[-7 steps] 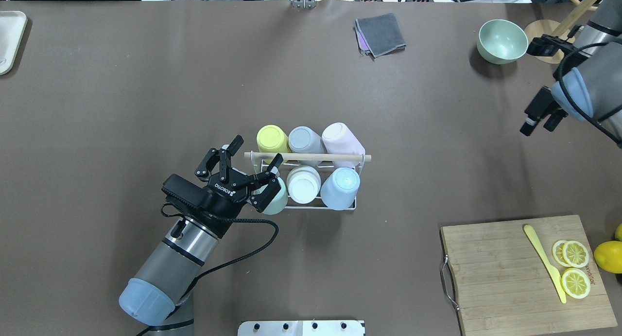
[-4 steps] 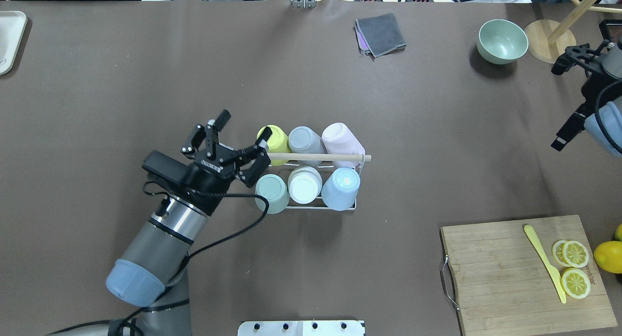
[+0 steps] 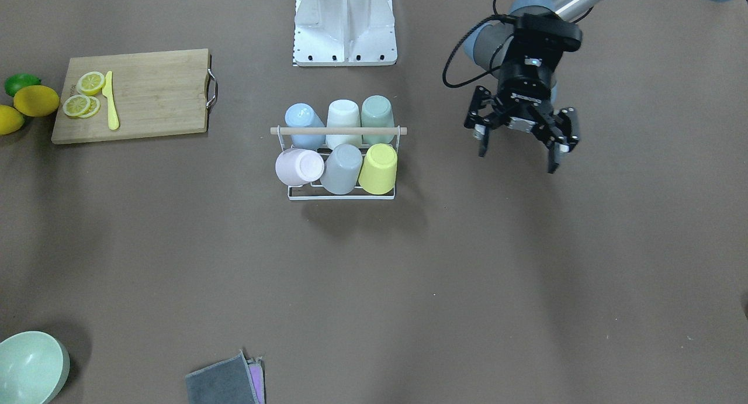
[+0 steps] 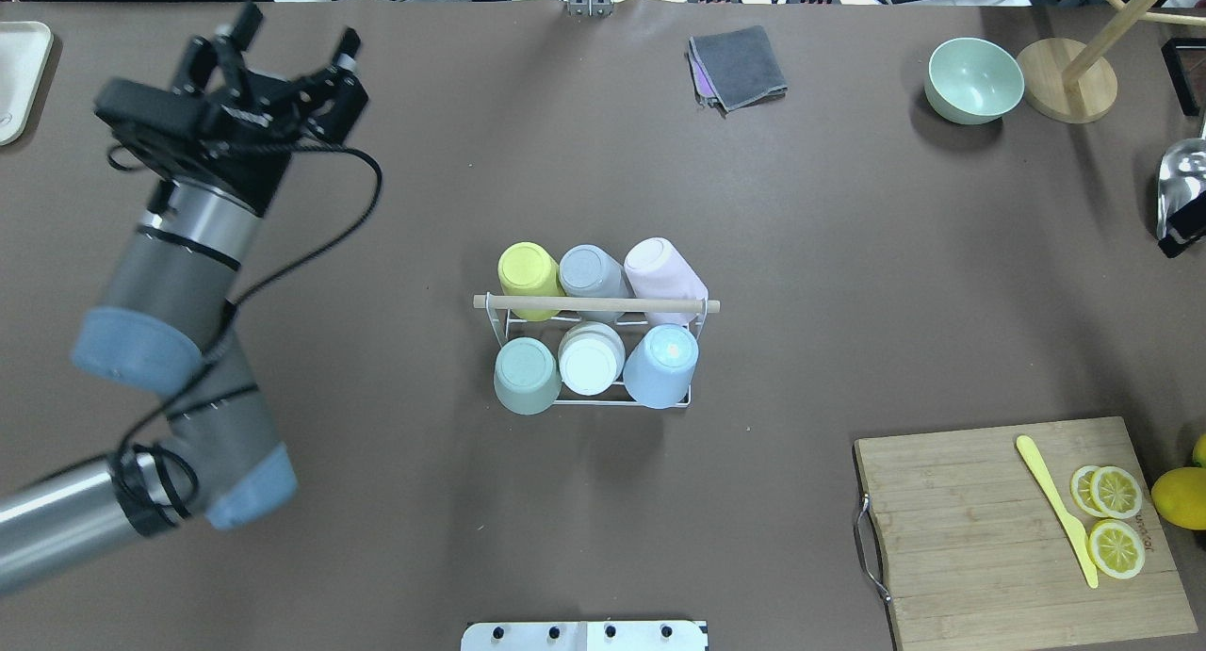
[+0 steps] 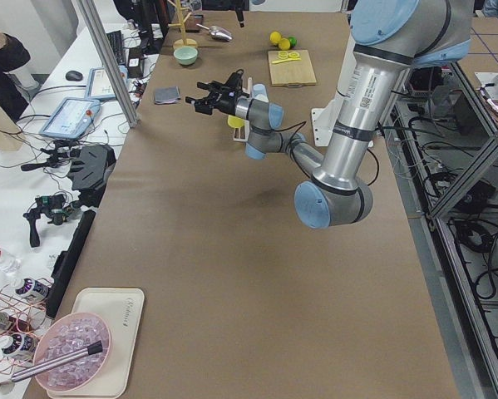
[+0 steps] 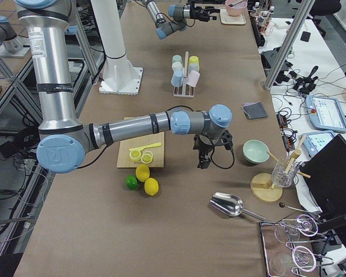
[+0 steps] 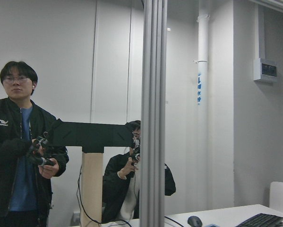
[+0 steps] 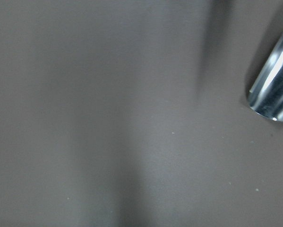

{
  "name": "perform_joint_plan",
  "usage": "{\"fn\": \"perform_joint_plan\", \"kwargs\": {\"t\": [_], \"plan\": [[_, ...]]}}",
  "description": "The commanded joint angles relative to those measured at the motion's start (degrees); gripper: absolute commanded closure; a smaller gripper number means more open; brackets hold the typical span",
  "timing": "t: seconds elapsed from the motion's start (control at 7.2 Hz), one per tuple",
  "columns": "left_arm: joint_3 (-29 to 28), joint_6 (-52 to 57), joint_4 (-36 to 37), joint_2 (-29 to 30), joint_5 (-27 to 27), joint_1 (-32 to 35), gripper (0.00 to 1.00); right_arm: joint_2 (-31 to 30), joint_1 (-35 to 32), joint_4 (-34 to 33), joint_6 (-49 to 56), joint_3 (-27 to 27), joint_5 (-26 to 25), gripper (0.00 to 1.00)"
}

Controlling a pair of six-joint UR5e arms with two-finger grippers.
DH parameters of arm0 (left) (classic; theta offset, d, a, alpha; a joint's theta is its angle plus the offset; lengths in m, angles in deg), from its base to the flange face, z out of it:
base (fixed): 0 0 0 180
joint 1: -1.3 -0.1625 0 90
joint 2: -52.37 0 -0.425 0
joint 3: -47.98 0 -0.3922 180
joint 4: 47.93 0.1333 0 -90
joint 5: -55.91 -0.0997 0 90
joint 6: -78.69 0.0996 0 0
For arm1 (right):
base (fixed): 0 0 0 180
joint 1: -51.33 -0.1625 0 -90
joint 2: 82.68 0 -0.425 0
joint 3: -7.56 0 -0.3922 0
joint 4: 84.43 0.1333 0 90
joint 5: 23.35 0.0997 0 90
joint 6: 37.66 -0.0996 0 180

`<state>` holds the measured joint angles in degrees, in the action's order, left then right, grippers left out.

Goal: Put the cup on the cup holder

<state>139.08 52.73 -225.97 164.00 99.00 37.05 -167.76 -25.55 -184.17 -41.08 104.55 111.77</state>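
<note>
The cup holder (image 4: 594,304), a white wire rack with a wooden rod handle, stands mid-table and also shows in the front view (image 3: 339,131). Upside-down cups sit on all its prongs: yellow (image 4: 528,269), grey (image 4: 589,271) and pink (image 4: 660,267) on the far row, green (image 4: 526,376), white (image 4: 590,359) and blue (image 4: 661,366) on the near row. My left gripper (image 4: 297,29) (image 3: 517,157) is open and empty, raised well away from the rack, towards the table's far left. My right gripper (image 6: 203,163) hangs near the table's right end; it is open and empty.
A cutting board (image 4: 980,538) with lemon slices and a yellow knife lies near right, a lemon (image 4: 1180,496) beside it. A green bowl (image 4: 973,79), a wooden stand (image 4: 1067,79) and a metal scoop (image 4: 1182,185) are far right. A grey cloth (image 4: 738,67) lies at the back.
My left gripper has drawn away from the green cup at the rack's left end and swung to the far left, open and empty. My right arm has moved out past the right edge.
</note>
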Motion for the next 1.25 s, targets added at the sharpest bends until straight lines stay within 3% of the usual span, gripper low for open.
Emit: {"fn": "perform_joint_plan", "kwargs": {"t": [0.0, 0.14, 0.28, 0.56, 1.11], "plan": [[-4.51, -8.20, 8.73, -3.26, 12.99, 12.45, 0.03, -1.57, -3.61, 2.35, -11.30, -0.13, -0.39, 0.02], [-5.32, -8.32, 11.11, -4.22, 18.90, 15.90, 0.03, -3.32, -4.85, 4.62, -11.78, -0.04, -0.47, 0.02], [-5.24, -9.71, 18.27, -4.15, 24.88, 18.98, 0.03, -3.77, -5.99, 5.34, -11.78, -0.04, -0.73, 0.01], [-5.33, -11.04, 29.82, -3.53, 43.21, 25.57, 0.03, -3.95, -6.70, 5.35, -12.05, 0.22, -2.32, 0.01], [-8.14, -8.60, 54.64, -4.50, 72.33, 30.07, 0.03, -3.86, -8.19, 5.09, -12.13, 0.22, -1.79, 0.01]]}}
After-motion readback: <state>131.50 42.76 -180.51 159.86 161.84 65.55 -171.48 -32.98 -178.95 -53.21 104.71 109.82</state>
